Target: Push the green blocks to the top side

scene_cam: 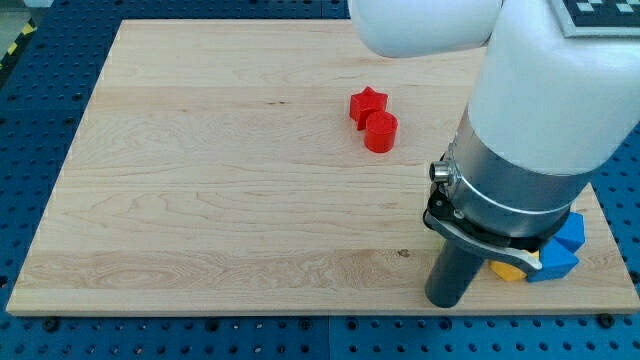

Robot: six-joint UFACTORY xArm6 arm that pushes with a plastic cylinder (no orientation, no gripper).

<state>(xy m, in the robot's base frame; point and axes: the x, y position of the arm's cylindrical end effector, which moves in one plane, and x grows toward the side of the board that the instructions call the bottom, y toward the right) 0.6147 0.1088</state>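
No green block shows in the camera view; any may be hidden behind the arm. My tip (444,301) rests on the wooden board (200,180) near its bottom edge, at the view's lower right. A yellow block (506,269) lies just right of the tip, partly hidden by the arm. Two blue blocks (560,250) sit right of it, near the board's right edge. A red star block (367,103) and a red cylinder (380,132) touch each other well above and left of the tip.
The large white and grey arm body (540,120) covers the board's upper right part. A blue perforated table (30,120) surrounds the board.
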